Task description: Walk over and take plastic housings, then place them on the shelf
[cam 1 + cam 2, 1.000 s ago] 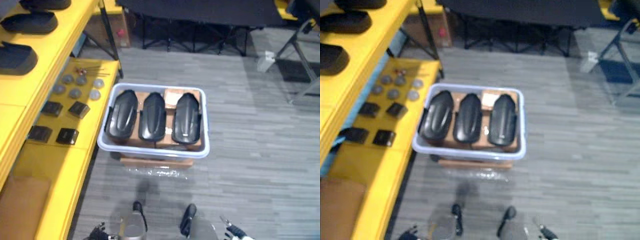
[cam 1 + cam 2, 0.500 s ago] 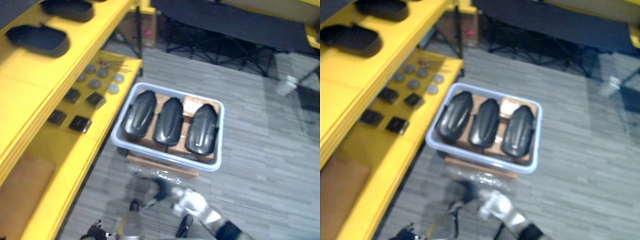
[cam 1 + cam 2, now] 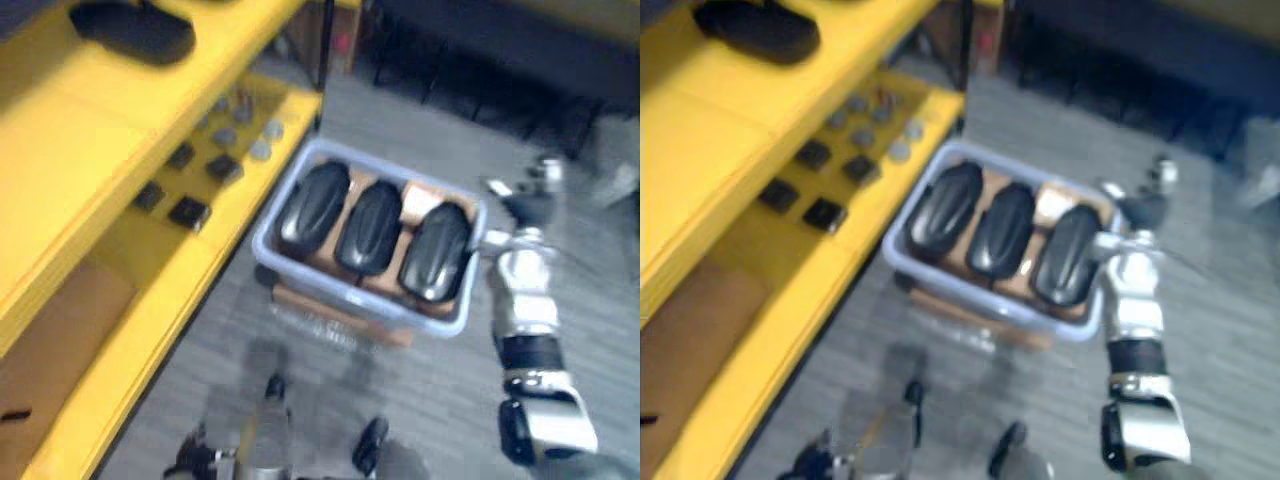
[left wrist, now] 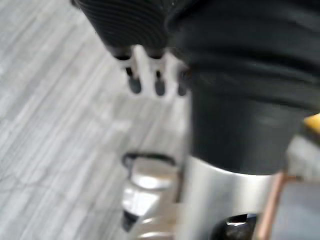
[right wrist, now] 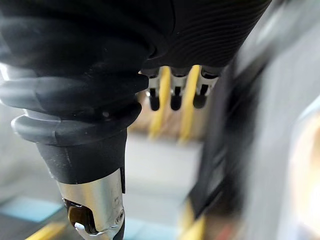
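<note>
Silver, dark-tipped fingers [image 5: 173,95] of the right hand [image 3: 528,200] were straight and slightly apart, clamped on nothing. Judged a pre-reach posture: the hand hovered just beside the right end of the bin [image 3: 345,300], nearest the right-most housing. Contact with the rim could not be made out.

Left hand [image 4: 135,75] hung over the grey floor [image 4: 45,100], fingers straight and empty; idle.

Three black plastic housings [image 3: 371,227] lay in the bin, none picked yet. They lay side by side, long axes parallel, domed backs up, probably so each can be lifted singly. Shape: elongated rounded shells, smooth and faintly glossy. They rested on brown board inside the bin.

Bin: pale lilac plastic, rounded corners, raised lip, propped on a brown block [image 3: 340,322] on the floor, presumably to bring it within reach.

Yellow shelf [image 3: 90,130] stood just beside the bin's left side. Small dark square parts [image 3: 188,212] and grey discs [image 3: 260,150] lay on its lower level near the bin. More black housings [image 3: 135,30] lay on the upper level, well apart from the bin; judged the destination.
</note>
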Available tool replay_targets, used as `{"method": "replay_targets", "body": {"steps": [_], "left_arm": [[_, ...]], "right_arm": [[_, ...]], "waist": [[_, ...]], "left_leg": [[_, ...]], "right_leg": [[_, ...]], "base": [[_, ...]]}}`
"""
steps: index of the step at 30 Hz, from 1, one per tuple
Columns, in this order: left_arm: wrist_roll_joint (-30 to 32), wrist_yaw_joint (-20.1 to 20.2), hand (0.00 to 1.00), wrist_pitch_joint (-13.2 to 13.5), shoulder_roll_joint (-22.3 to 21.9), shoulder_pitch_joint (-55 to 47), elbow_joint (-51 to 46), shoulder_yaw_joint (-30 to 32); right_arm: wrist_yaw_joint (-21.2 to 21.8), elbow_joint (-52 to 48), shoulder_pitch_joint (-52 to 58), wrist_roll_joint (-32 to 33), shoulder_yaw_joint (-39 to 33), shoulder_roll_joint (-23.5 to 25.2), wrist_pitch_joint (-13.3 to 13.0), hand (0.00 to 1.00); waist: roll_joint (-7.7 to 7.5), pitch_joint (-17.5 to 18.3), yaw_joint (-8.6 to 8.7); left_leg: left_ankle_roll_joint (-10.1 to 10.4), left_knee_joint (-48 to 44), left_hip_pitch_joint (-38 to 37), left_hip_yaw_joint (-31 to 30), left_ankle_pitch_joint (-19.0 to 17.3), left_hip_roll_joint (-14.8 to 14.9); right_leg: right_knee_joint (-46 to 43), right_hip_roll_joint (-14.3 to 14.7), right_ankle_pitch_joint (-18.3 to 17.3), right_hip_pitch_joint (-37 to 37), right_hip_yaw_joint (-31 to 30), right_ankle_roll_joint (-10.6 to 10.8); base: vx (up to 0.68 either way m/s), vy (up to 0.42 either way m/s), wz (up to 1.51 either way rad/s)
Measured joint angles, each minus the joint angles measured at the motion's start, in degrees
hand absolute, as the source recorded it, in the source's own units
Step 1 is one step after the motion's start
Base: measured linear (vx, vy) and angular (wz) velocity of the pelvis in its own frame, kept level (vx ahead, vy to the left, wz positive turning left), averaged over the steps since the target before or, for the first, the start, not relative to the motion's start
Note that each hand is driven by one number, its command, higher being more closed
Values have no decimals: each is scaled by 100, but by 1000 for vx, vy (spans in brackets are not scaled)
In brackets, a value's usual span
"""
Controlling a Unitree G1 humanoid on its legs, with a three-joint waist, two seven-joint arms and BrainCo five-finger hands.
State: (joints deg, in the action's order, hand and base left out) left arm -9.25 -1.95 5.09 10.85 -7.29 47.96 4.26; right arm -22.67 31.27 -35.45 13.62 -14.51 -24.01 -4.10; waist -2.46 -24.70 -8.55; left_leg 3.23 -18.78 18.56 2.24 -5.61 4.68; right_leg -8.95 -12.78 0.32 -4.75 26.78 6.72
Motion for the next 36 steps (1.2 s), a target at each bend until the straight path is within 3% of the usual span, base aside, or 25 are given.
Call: {"method": "replay_targets", "body": {"steps": [5,6,12,15,21,24,28,33,36], "left_arm": [[-447,-135,0,151,-14,-117,93,-101],[-891,-467,0,245,-212,529,716,-53],[-893,-467,0,242,-214,523,686,-45],[-1114,-472,0,215,-215,363,481,-23],[-1904,-564,0,181,-222,143,56,159],[-2236,-489,0,140,-236,35,24,169],[-2166,-81,0,103,-253,35,16,43],[-2174,99,0,21,-231,34,34,-175],[-2175,127,0,12,-237,34,94,-340]], "right_arm": [[-129,732,-381,393,62,-353,61,0],[-182,1844,-1035,930,473,-690,186,0],[-120,1681,-731,958,182,-661,162,0],[75,1318,195,1045,-444,-408,-124,0],[108,1162,1333,1133,-1359,-298,-863,0],[-125,1239,1444,1126,-1677,-317,-1059,0],[-102,1453,1407,1126,-1673,-454,-1064,0],[26,1734,950,1003,-1562,-946,-1064,0],[46,1834,444,831,-1145,-1263,-1090,0]], "waist": [[67,-151,-24],[78,-293,-139],[58,-304,-139],[-14,-336,-74],[-8,-333,231],[20,-320,461],[29,-320,470],[294,-326,475],[496,-321,466]], "left_leg": [[-3,-183,425,-13,73,134],[-97,-573,859,138,18,220],[-114,-639,800,133,-2,177],[-146,-718,522,170,-71,41],[-143,-563,391,377,-82,-23],[-147,-529,332,502,-82,18],[-151,-351,273,643,-46,52],[-180,-326,264,685,-22,-9],[-194,-314,266,755,19,-33]], "right_leg": [[-184,77,-37,-361,5,-72],[-675,1,-234,-837,-150,-148],[-872,-92,-345,-818,-151,-134],[-1415,-413,-685,-675,-155,-95],[-1454,-526,-818,-709,-247,-42],[-1329,-471,-706,-716,-367,43],[-1136,-408,-578,-737,-478,62],[-1142,-455,-558,-743,-497,90],[-1169,-504,-559,-783,-499,91]], "base": [[-20,-15,4],[0,0,0],[4,6,4],[10,26,20],[-25,13,-3],[10,17,-24],[33,15,-16],[52,12,2],[38,11,0]]}}
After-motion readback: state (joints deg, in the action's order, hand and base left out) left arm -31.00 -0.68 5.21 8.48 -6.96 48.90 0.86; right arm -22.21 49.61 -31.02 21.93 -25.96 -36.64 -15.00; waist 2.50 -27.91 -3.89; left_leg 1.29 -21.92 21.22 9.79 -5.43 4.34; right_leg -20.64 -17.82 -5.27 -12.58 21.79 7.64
